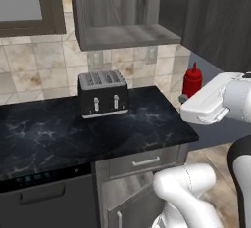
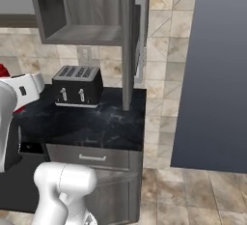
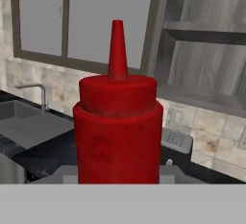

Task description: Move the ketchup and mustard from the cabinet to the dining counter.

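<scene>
Ketchup [image 3: 117,127], red squeeze bottle: riding upright in the hand [image 1: 184,99], jaws closing snugly on its body, clear of the open cabinet [image 1: 125,14], nozzle up for carrying to the dining desk

One ketchup [image 3: 117,127] bottle, one toaster [image 1: 103,93], two open cabinets [image 1: 125,11].

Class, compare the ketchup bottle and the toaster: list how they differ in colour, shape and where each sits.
The ketchup is all red; the toaster is black with a silver top. The ketchup is slim with a pointed nozzle; the toaster is boxy. The ketchup is off the worktop at the robot's hand; the toaster stands on the black worktop. Both are upright.
</scene>
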